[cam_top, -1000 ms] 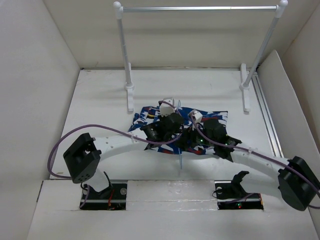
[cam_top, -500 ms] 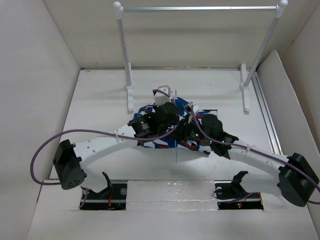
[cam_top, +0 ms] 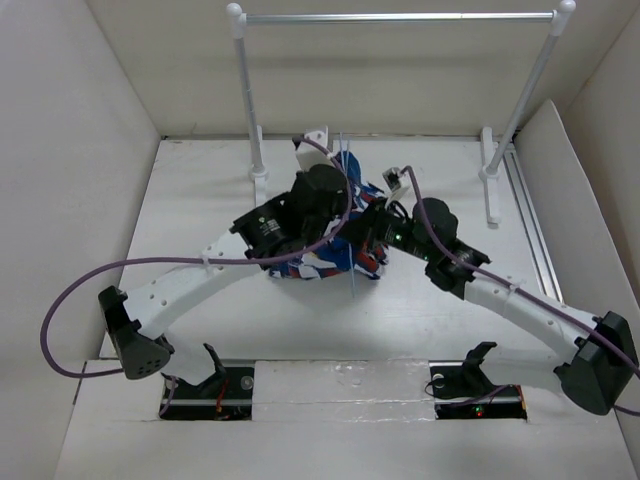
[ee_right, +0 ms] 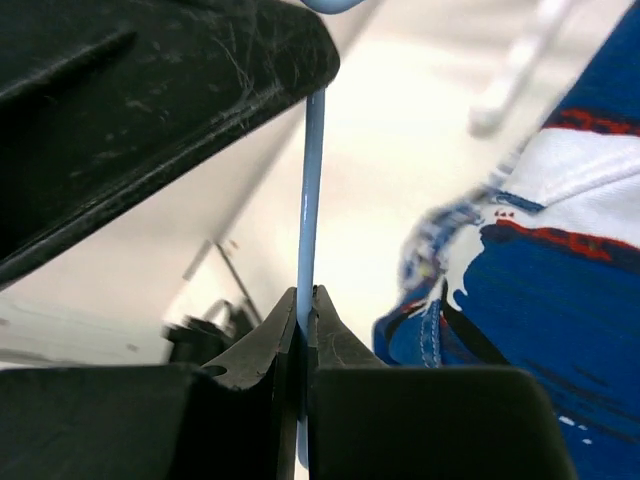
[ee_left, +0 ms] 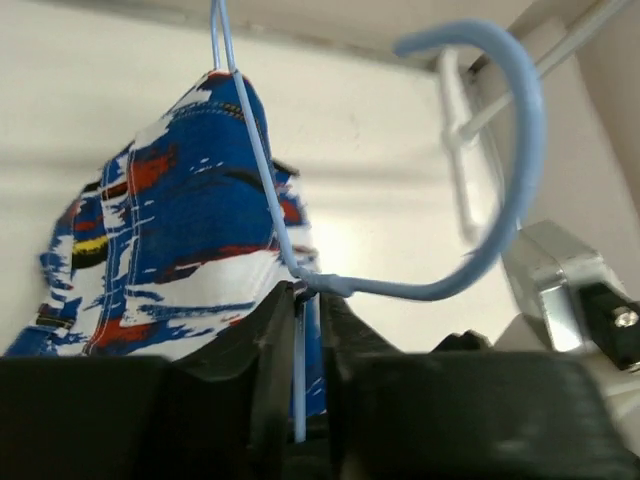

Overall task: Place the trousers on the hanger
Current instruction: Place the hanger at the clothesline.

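Left wrist view: at 6 o'clock the left pincer [ee_left: 303, 300] is clamped on a straight run of the hanger [ee_left: 522, 150], just below the twist where its hook curls off toward 2 o'clock. The trousers [ee_left: 170, 250] drape over the wire arm rising toward 11 o'clock, and their blue patterned cloth hangs at 9 o'clock of the grip. In the right wrist view the right pincer [ee_right: 305, 300] is nipped tight on another stretch of the pale blue wire, which runs up to 12 o'clock, with the cloth at 3 o'clock. From above, both arms reach in from 6 o'clock and meet over the middle of the surface [cam_top: 200, 200], the garment bunched beneath their wrists. Whether it touches the surface cannot be told. The rail rack [cam_top: 248, 95] stands beyond at 12 o'clock, near the back wall.
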`<state>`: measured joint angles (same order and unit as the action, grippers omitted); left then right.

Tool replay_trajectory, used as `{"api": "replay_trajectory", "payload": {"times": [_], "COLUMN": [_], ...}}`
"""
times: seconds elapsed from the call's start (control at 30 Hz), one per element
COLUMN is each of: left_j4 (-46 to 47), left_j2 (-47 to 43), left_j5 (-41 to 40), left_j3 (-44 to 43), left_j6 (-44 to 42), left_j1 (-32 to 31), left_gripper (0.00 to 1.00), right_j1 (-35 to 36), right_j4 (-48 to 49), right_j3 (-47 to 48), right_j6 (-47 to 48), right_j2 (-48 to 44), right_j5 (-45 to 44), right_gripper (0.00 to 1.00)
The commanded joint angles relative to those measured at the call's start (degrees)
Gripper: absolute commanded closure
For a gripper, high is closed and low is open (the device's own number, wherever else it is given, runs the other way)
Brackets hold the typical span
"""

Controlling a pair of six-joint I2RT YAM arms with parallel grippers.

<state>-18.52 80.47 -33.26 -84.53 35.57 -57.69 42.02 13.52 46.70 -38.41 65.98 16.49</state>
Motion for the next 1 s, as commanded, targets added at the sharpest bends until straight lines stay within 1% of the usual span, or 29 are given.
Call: {"api": "replay_trajectory", "payload": {"times": [0.0, 0.03, 0.07, 0.13, 0.17, 0.23, 0.27, 0.33, 0.37, 0.43, 0.47, 0.53, 0.6, 0.63, 0.67, 0.7, 0.73, 0.83, 0.87, 0.9, 0.97], "left_j4": [7.19, 7.19, 7.53, 8.15, 8.94, 9.12, 8.77, 8.77, 9.46, 10.35, 10.52, 11.05, 12.45, 12.63, 12.64, 11.50, 10.62, 9.30, 9.30, 9.12, 8.51], "left_j2": [-0.23, 0.21, 0.39, 0.39, 0.39, 0.31, 0.31, -0.48, -1.01, -3.03, -3.73, -6.01, -8.64, -10.14, -10.94, -11.99, -12.00, -14.54, -16.03, -16.65, -18.23], "left_j5": [2.14, 2.58, 4.06, 5.82, 7.83, 9.25, 9.52, 9.61, 9.26, 8.30, 7.69, 7.50, 7.50, 7.07, 7.06, 7.06, 7.24, 8.90, 9.61, 10.05, 11.80], "left_j3": [-11.16, -12.83, -15.46, -17.59, -19.34, -21.45, -23.55, -24.71, -24.98, -24.46, -23.67, -22.09, -18.14, -14.56, -14.52, -12.43, -12.41, -6.10, -1.99, -0.13, 5.04], "left_j6": [-2.61, -3.14, -3.92, -4.46, -4.81, -5.16, -5.42, -6.56, -7.09, -8.67, -8.68, -8.68, -8.15, -7.63, -7.62, -6.93, -6.57, -4.82, -3.51, -2.62, -0.60], "left_j1": [1.17, 1.18, 2.05, 3.81, 5.47, 6.97, 7.50, 8.90, 8.91, 8.91, 8.91, 8.91, 8.91, 8.91, 8.91, 8.91, 8.91, 8.91, 8.91, 8.91, 8.91], "left_gripper": [0.86, 0.80, 0.66, 0.56, 0.48, 0.42, 0.36, 0.30, 0.21, 0.15, 0.09, 0.01, 0.01, 0.01, 0.01, 0.01, 0.01, 0.01, 0.01, 0.01, 0.01], "right_j1": [0.96, 0.96, 0.44, -0.18, -1.58, -2.81, -3.60, -6.24, -7.21, -10.54, -11.77, -15.54, -17.93, -21.77, -21.80, -24.85, -26.53, -31.46, -34.34, -35.68, -39.45], "right_j4": [2.75, 2.48, 2.56, 4.92, 6.16, 6.00, 5.21, 3.01, 2.66, 0.90, 0.11, -1.39, -1.39, -1.48, -1.48, -2.09, -2.09, -2.44, -3.05, -3.23, -5.68], "right_j3": [11.82, 13.23, 15.16, 16.14, 16.49, 19.56, 21.14, 25.71, 27.03, 30.62, 31.86, 34.76, 36.00, 37.49, 37.50, 38.72, 38.73, 42.06, 44.33, 45.31, 48.39], "right_j6": [-0.69, -1.48, -2.45, -6.40, -7.45, -8.87, -8.61, -7.91, -7.73, -7.29, -6.94, -5.97, -5.79, -5.62, -5.62, -5.18, -5.18, -4.92, -4.74, -4.74, -3.60], "right_j2": [-0.15, 0.29, 1.34, 2.14, 3.10, 3.89, 4.51, 5.83, 6.18, 7.41, 7.94, 9.34, 10.48, 11.71, 11.72, 12.42, 12.95, 14.79, 16.45, 17.25, 19.79], "right_j5": [4.51, 5.30, 5.91, 7.58, 8.37, 9.60, 9.96, 11.19, 11.54, 12.77, 13.21, 14.26, 15.41, 16.54, 16.56, 17.08, 17.69, 20.93, 21.82, 22.18, 22.88], "right_gripper": [1.00, 1.00, 1.00, 1.00, 1.00, 1.00, 1.00, 1.00, 1.00, 1.00, 1.00, 1.00, 1.00, 1.00, 1.00, 1.00, 1.00, 1.00, 1.00, 1.00, 1.00]}}
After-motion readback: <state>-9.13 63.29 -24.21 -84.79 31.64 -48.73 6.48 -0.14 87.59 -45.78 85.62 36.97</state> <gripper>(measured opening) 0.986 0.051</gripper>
